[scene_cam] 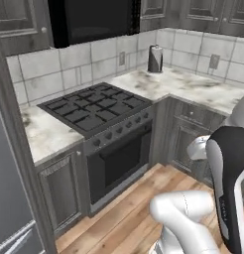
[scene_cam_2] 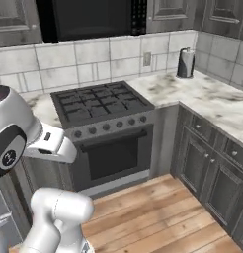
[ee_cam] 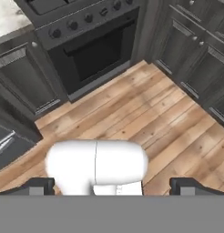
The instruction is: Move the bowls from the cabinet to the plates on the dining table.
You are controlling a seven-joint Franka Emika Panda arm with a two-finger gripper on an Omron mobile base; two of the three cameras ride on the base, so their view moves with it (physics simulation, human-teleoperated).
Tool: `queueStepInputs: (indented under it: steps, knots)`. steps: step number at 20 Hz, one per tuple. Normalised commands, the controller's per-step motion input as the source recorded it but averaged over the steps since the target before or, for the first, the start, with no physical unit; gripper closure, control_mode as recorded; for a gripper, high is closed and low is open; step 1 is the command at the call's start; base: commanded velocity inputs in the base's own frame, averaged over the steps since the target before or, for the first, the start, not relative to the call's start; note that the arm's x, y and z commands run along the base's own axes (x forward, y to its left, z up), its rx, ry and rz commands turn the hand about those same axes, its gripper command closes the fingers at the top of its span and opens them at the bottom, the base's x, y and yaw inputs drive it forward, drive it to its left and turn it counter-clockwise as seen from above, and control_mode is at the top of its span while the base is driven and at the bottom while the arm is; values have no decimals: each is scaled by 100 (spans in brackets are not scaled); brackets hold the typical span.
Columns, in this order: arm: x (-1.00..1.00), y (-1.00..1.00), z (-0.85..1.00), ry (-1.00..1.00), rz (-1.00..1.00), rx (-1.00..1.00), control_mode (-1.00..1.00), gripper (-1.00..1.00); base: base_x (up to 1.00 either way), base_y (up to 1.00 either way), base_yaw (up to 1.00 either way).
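In the left base view the arm (scene_cam: 228, 183) rises folded at the lower right, in front of a gas stove (scene_cam: 96, 106) set into a marbled counter (scene_cam: 193, 87). A paper towel roll (scene_cam: 155, 58) stands at the back corner. Dark wall cabinets (scene_cam: 153, 10) run along the top edge, doors shut and cut off by the frame, so whether any of them is the one with the bowls cannot be told, and what lies inside is hidden.

The right base view gives the same corner from the other side: the stove (scene_cam_2: 99, 104) with its oven door (scene_cam_2: 111, 155) below, base cabinets (scene_cam_2: 212, 178) on the right, wall cabinets (scene_cam_2: 168, 12) above. The bowls, plates and dining table lie outside the frame.

In the hand view the gripper (ee_cam: 114, 184) points down at the wooden floor (ee_cam: 145, 118), its two dark fingertips (ee_cam: 34, 185) standing far apart at the bottom edge, jaws wide and holding nothing. The oven (ee_cam: 93, 50) lies ahead. Judging from this, the cabinets sit high above the jaws, so the hand must rise to reach them.
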Motion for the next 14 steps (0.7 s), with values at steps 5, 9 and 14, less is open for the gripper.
queueStepInputs:
  steps: [5,9,14]
  knots:
    - [0,0,0,0,0,0,100,-100,97,0,-58]
    - [0,0,0,0,0,0,100,-100,78,-1,-64]
    - [0,0,0,0,0,0,100,-100,62,-11,-69]
